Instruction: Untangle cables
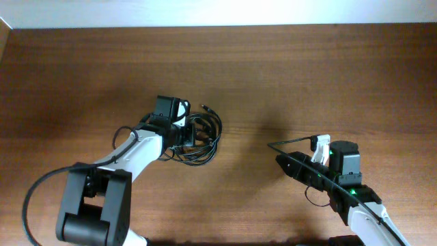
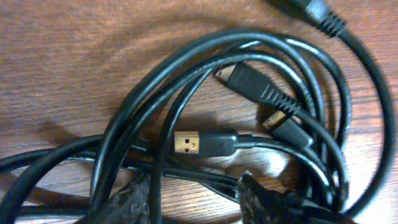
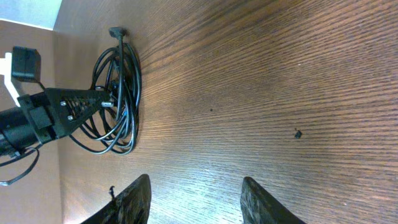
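The cables [image 1: 203, 139] lie as one looped black bundle on the wooden table, left of centre. In the left wrist view the cables [image 2: 186, 93] fill the frame, with a gold USB plug [image 2: 186, 143] and two other plug ends among the loops. My left gripper [image 1: 183, 135] is down at the bundle's left side. Its fingers [image 2: 196, 202] are apart, with strands running across and between them. My right gripper [image 1: 276, 154] is open and empty over bare table, well right of the bundle. Its wrist view shows the fingers [image 3: 199, 199] spread and the cables [image 3: 118, 99] far off.
The wooden table [image 1: 307, 75] runs to a pale edge at the back. The left arm's own thicker black wire [image 1: 31, 198] loops at the lower left. A small dark speck [image 3: 298, 133] lies on the wood near the right gripper.
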